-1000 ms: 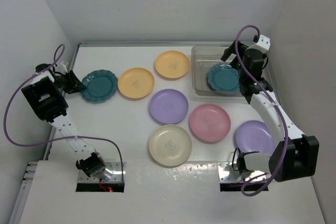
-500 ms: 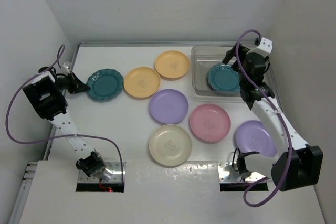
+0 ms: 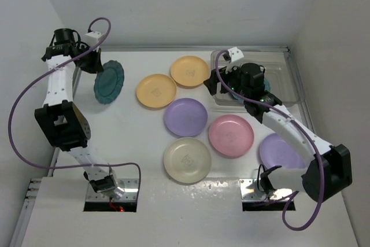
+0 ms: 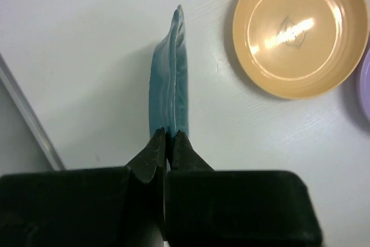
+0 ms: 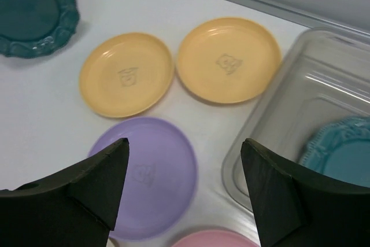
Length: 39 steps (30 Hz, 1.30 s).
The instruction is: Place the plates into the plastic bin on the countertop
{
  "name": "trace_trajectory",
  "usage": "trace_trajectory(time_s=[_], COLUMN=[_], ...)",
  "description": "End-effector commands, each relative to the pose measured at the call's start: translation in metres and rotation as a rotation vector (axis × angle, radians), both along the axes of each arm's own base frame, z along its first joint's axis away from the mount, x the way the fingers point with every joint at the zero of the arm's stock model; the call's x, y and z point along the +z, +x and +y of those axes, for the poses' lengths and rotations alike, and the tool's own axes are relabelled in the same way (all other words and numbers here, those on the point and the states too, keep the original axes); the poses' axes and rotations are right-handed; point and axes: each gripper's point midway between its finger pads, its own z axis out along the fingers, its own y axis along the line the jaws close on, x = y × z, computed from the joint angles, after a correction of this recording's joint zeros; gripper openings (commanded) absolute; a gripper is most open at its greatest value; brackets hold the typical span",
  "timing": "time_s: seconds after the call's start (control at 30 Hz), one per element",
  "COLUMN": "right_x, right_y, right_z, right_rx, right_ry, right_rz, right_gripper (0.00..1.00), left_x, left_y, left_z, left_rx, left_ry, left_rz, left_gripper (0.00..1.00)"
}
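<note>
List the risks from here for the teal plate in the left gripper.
Slip: the left gripper pinches only the rim of the teal plate, which hangs edge-on. Clash: the bin lies far right, and the right gripper hovers open beside its left wall, likely in the way.

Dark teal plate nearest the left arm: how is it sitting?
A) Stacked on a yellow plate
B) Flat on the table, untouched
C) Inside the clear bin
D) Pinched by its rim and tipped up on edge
D: in the left wrist view the left pincer is shut on the rim of the dark teal plate, which shows edge-on, and the top view shows it tilted up at the arm's tip.
</note>
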Motion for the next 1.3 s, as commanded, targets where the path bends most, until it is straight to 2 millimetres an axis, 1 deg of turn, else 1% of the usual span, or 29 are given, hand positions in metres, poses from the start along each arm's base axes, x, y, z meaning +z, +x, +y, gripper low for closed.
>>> trace_trajectory(time_s=[0.0, 0.03, 0.1, 0.13, 0.17, 0.27, 0.3, 0.33, 0.37, 0.4, 0.43, 0.47, 0.5, 0.53, 0.57, 0.6, 0.67, 0.7, 0.73, 0.77, 0.8, 0.83, 0.97, 1.07, 1.1, 1.13, 1.2, 1.23, 1.27], right_x=[0.020, 0.016, 0.022, 0.019, 0.023, 0.030, 0.025, 0.023, 0.024, 0.022, 0.028, 0.016, 0.014, 0.020, 0.009, 0.009, 0.010, 0.011, 0.005, 0.006, -0.003, -0.002, -0.023, -0.031, -0.031, -0.040, -0.039, -0.047, -0.048], right_y=[-0.008, -0.009, -0.014, -0.017, -0.018, -0.021, -0.019, -0.020, -0.015, -0.016, -0.014, -0.005, -0.003, -0.001, 0.009, 0.010, 0.022, 0.027, 0.029, 0.032, 0.034, 0.035, 0.035, 0.031, 0.025, 0.022, 0.016, 0.012, 0.008], right_z=[0.035, 0.040, 0.054, 0.063, 0.068, 0.087, 0.092, 0.101, 0.107, 0.113, 0.117, 0.127, 0.132, 0.140, 0.150, 0.156, 0.169, 0.174, 0.175, 0.178, 0.180, 0.182, 0.191, 0.198, 0.202, 0.210, 0.220, 0.225, 0.229], right_rx=[0.155, 0.171, 0.221, 0.253, 0.269, 0.338, 0.348, 0.386, 0.398, 0.421, 0.440, 0.455, 0.473, 0.490, 0.513, 0.525, 0.545, 0.546, 0.547, 0.565, 0.570, 0.583, 0.626, 0.656, 0.684, 0.705, 0.739, 0.752, 0.764], right_ry=[0.053, 0.055, 0.097, 0.112, 0.126, 0.165, 0.165, 0.157, 0.162, 0.163, 0.175, 0.181, 0.192, 0.227, 0.247, 0.275, 0.325, 0.354, 0.351, 0.360, 0.358, 0.357, 0.334, 0.345, 0.367, 0.368, 0.383, 0.386, 0.390], right_rz=[-0.064, -0.057, -0.068, -0.057, -0.070, -0.089, -0.082, -0.087, -0.101, -0.103, -0.121, -0.125, -0.130, -0.131, -0.142, -0.130, -0.172, -0.186, -0.174, -0.202, -0.183, -0.185, -0.129, -0.111, -0.085, -0.065, -0.056, -0.031, -0.036], right_gripper=[0.76, 0.75, 0.73, 0.71, 0.70, 0.69, 0.69, 0.70, 0.72, 0.75, 0.81, 0.84, 0.85, 0.87, 0.87, 0.87, 0.85, 0.84, 0.84, 0.82, 0.80, 0.79, 0.74, 0.71, 0.68, 0.65, 0.62, 0.61, 0.58], left_x=[0.018, 0.024, 0.033, 0.041, 0.053, 0.064, 0.076, 0.079, 0.082, 0.083, 0.086, 0.085, 0.082, 0.086, 0.086, 0.089, 0.092, 0.091, 0.091, 0.091, 0.090, 0.090, 0.090, 0.090, 0.090, 0.090, 0.087, 0.084, 0.086], left_y=[-0.015, -0.016, -0.021, -0.023, -0.027, -0.036, -0.041, -0.045, -0.049, -0.055, -0.059, -0.062, -0.067, -0.069, -0.070, -0.076, -0.079, -0.084, -0.085, -0.087, -0.090, -0.093, -0.098, -0.101, -0.102, -0.102, -0.104, -0.105, -0.102], left_z=[-0.008, -0.013, -0.029, -0.034, -0.045, -0.062, -0.077, -0.085, -0.091, -0.106, -0.111, -0.117, -0.128, -0.130, -0.135, -0.143, -0.153, -0.163, -0.168, -0.174, -0.178, -0.186, -0.200, -0.207, -0.210, -0.210, -0.212, -0.212, -0.212], left_rx=[-0.055, -0.072, -0.112, -0.135, -0.161, -0.217, -0.252, -0.281, -0.301, -0.349, -0.361, -0.379, -0.408, -0.413, -0.425, -0.449, -0.473, -0.497, -0.511, -0.529, -0.543, -0.568, -0.601, -0.624, -0.635, -0.635, -0.642, -0.637, -0.635], left_ry=[0.099, 0.125, 0.171, 0.196, 0.222, 0.267, 0.271, 0.279, 0.292, 0.297, 0.306, 0.304, 0.309, 0.317, 0.317, 0.316, 0.316, 0.309, 0.308, 0.299, 0.299, 0.291, 0.276, 0.260, 0.260, 0.260, 0.252, 0.247, 0.247], left_rz=[-0.007, -0.019, -0.014, -0.028, -0.038, -0.041, -0.071, -0.079, -0.084, -0.086, -0.090, -0.083, -0.072, -0.082, -0.084, -0.091, -0.105, -0.097, -0.099, -0.103, -0.095, -0.099, -0.102, -0.105, -0.107, -0.107, -0.098, -0.085, -0.098], left_gripper=[0.00, 0.00, 0.00, 0.00, 0.00, 0.00, 0.00, 0.00, 0.00, 0.00, 0.00, 0.00, 0.00, 0.00, 0.00, 0.00, 0.00, 0.00, 0.00, 0.00, 0.00, 0.00, 0.00, 0.00, 0.00, 0.00, 0.00, 0.00, 0.00])
